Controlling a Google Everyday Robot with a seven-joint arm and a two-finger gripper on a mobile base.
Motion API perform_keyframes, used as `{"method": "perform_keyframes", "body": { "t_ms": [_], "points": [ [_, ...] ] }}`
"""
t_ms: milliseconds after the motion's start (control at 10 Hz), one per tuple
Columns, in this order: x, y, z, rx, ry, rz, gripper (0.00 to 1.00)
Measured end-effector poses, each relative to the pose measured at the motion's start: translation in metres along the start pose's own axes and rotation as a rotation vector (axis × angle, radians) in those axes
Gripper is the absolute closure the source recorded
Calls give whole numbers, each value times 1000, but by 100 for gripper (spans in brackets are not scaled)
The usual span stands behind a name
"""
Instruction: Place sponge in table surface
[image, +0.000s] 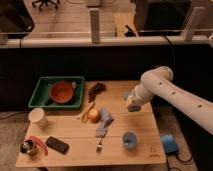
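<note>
Just above the right half of the wooden table (145, 122), the robot's pincer (132, 103) hangs at the end of a white arm (172, 95) reaching in from the right, shut, with nothing to be seen in its grip. The empty pincer is in the air, clear of the boards, over bare wood between a crumpled blue cloth (104, 122) and the table's right edge, with a blue cup (130, 141) nearer the front.

A sponge should be light and soft: it will squash under the grip, spring back when let go, and take no harm from a short drop. It is not slippery, so a hold across its narrow middle should be sound enough.

A flat side set to the wood would let the sponge rest without rolling towards the cup or the fork (99, 145).
</note>
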Motion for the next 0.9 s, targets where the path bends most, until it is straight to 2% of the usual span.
{"method": "perform_keyframes", "body": {
  "t_ms": [300,600,800,900],
  "points": [
    [-2,-15,-28,-23,65,-37,100],
    [-4,-25,-44,-70,117,-59,100],
    [-6,-21,-41,-90,125,-57,100],
    [-6,-17,-31,-89,115,-52,100]
  ]
}}
